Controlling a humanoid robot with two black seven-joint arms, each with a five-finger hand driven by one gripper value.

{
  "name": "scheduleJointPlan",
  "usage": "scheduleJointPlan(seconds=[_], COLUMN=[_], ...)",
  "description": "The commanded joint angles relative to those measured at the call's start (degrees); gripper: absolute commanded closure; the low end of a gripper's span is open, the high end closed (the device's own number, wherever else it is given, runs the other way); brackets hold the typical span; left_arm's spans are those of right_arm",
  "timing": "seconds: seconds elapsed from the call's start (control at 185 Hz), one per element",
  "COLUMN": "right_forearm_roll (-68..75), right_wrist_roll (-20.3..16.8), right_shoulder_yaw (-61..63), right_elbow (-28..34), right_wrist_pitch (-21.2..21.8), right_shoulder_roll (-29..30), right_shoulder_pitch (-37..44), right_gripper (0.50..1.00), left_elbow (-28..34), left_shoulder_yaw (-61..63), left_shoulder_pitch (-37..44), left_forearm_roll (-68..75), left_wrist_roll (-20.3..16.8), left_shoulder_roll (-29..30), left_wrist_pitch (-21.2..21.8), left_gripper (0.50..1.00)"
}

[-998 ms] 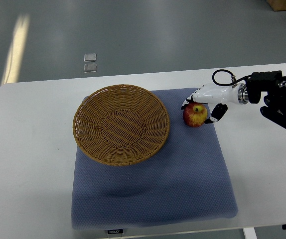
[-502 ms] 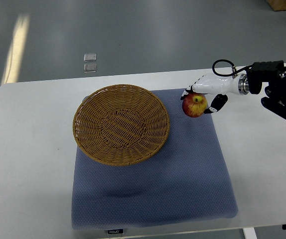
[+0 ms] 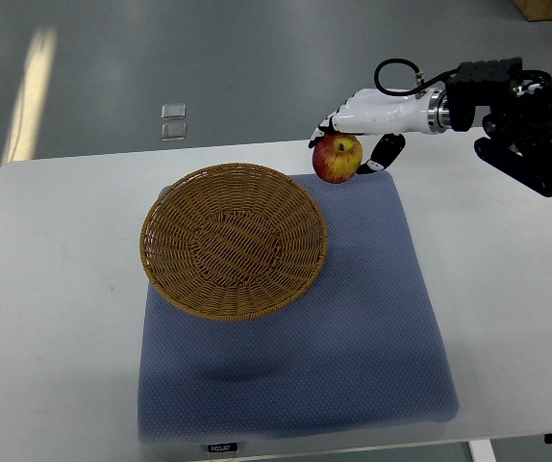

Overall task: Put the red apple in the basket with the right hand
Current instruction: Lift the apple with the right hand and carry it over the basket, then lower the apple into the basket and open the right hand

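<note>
Red apple [image 3: 338, 159] held aloft in right hand [image 3: 363, 125], beyond far right rim of basket.

Nearest the camera: blue padded mat [image 3: 353, 346] spread across white table [image 3: 55, 327], small label at its front edge. Farther back, on the mat's left half: round wicker basket [image 3: 234, 240], shallow, nothing inside. Beyond the basket's far right rim, over the mat's back edge: apple, red with a yellow patch, stem up, clamped under curled white fingers [image 3: 332, 120] with dark thumb at its right side. Arm reaching in from right edge, black forearm, looped cable at wrist. Grey floor behind.
</note>
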Motion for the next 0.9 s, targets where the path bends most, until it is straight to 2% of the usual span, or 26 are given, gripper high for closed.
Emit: scheduleJointPlan(seconds=[0.0, 0.28, 0.48, 0.712, 0.793, 0.841, 0.847, 0.895], right_forearm_roll=[0.00, 0.00, 0.00, 0.00, 0.08, 0.08, 0.08, 0.08], right_wrist_roll=[0.00, 0.00, 0.00, 0.00, 0.00, 0.00, 0.00, 0.00], right_shoulder_yaw=[0.04, -0.48, -1.63, -1.63, -1.54, -1.54, -1.45, -1.36], right_elbow=[0.02, -0.07, -0.07, -0.42, -0.51, -0.51, -0.51, -0.51], right_wrist_pitch=[-0.16, 0.02, -0.25, -0.77, -0.95, -0.95, -0.95, -1.04], right_shoulder_roll=[3.69, 12.91, 13.36, 13.62, 13.71, 13.71, 13.71, 13.80], right_shoulder_pitch=[0.47, -0.76, -2.08, -3.31, -3.40, -3.40, -3.40, -3.57], right_gripper=[0.785, 0.783, 0.779, 0.748, 0.705, 0.705, 0.691, 0.679], left_elbow=[0.01, 0.01, -0.07, 0.01, 0.01, 0.01, 0.01, 0.01], left_shoulder_yaw=[0.00, 0.00, 0.00, 0.00, 0.00, 0.00, 0.00, 0.00], left_shoulder_pitch=[-0.02, -0.02, -0.02, -0.02, -0.02, -0.02, -0.02, -0.02], left_forearm_roll=[0.00, 0.00, 0.00, 0.00, 0.00, 0.00, 0.00, 0.00], left_wrist_roll=[0.00, 0.00, 0.00, 0.00, 0.00, 0.00, 0.00, 0.00], left_shoulder_roll=[0.00, 0.00, 0.00, 0.00, 0.00, 0.00, 0.00, 0.00], left_wrist_pitch=[-0.04, -0.04, -0.04, -0.04, -0.04, -0.04, 0.05, 0.05], left_gripper=[0.500, 0.500, 0.500, 0.500, 0.500, 0.500, 0.500, 0.500])
